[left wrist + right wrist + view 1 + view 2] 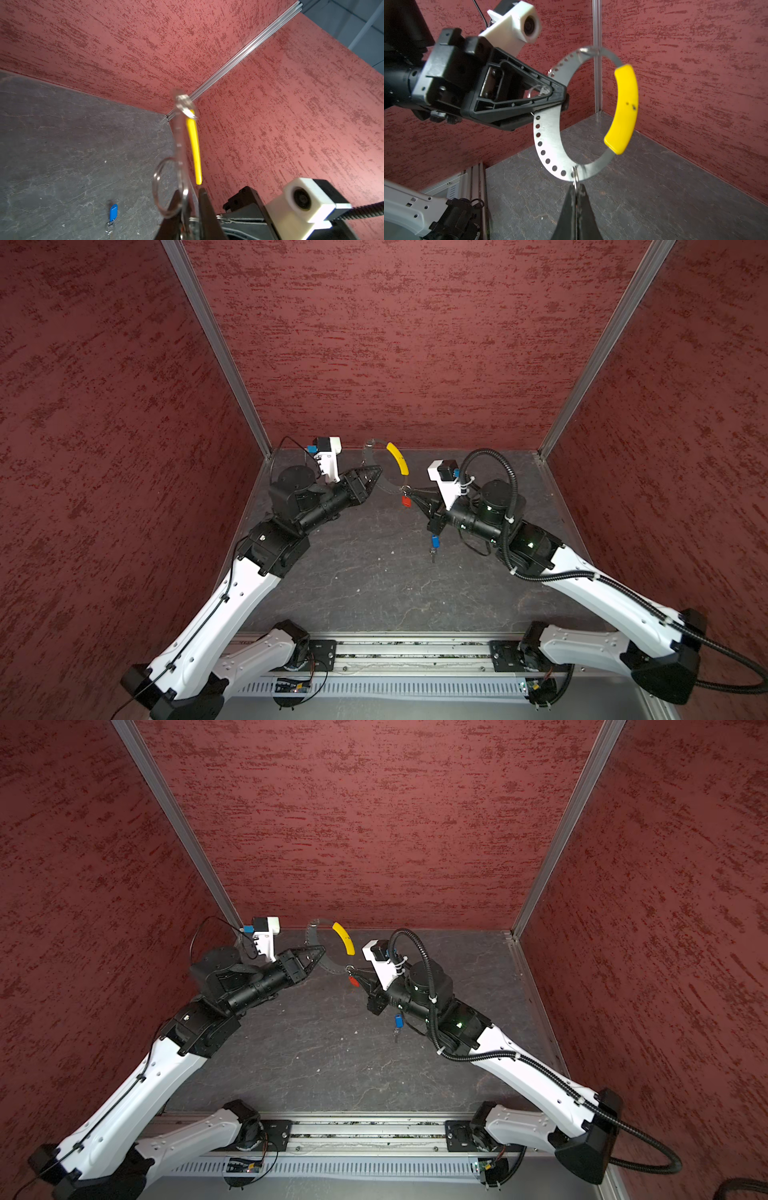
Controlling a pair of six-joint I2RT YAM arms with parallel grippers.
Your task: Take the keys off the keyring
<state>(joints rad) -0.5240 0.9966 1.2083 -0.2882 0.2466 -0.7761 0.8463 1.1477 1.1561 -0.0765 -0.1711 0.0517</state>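
My left claw sits with jaws slightly apart astride the perforated band of the keyring, upright in the air. The red key dangles by my right claw, pinched shut on the keyring's split ring. The blue key lies on the surface.

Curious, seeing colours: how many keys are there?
2. The blue key lies on the table; the red key hangs from the keyring at the right tool. More may be hidden.

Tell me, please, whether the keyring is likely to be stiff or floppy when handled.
Probably stiff: the keyring holds its curve in the air. Its flat bare metal may be slippery; the yellow sleeve likely grips better.
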